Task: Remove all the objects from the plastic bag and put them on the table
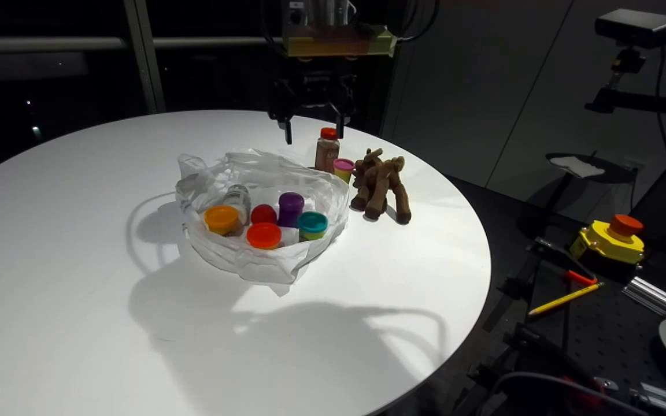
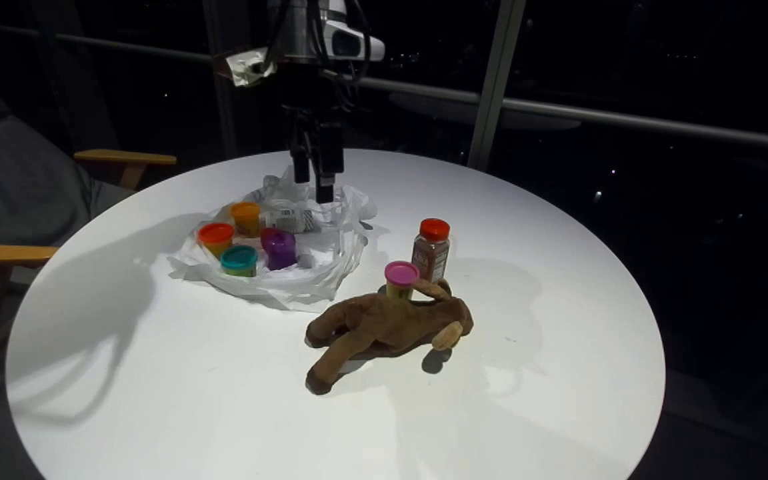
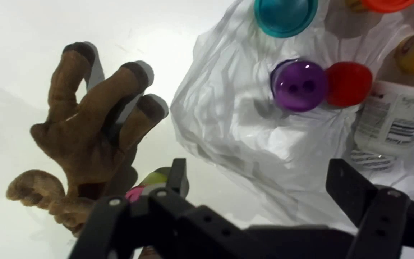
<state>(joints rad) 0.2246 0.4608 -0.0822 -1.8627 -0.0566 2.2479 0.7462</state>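
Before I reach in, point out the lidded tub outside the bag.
The pink-lidded tub: it stands on the table beside the plush toy, while the orange, red and teal tubs sit in the bag.

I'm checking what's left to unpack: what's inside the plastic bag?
In the plastic bag: orange-lidded tub, red-lidded tub, teal-lidded tub, purple object, rounded red object and white labelled bottle. Anything beneath them is covered, so unseen.

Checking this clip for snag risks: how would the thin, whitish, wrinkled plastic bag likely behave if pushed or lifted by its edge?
The bag would likely be floppy and fold readily, as its film looks thin and creased. Lifting an edge could tip the round, teal-lidded plastic tub, which stands inside near the rim.
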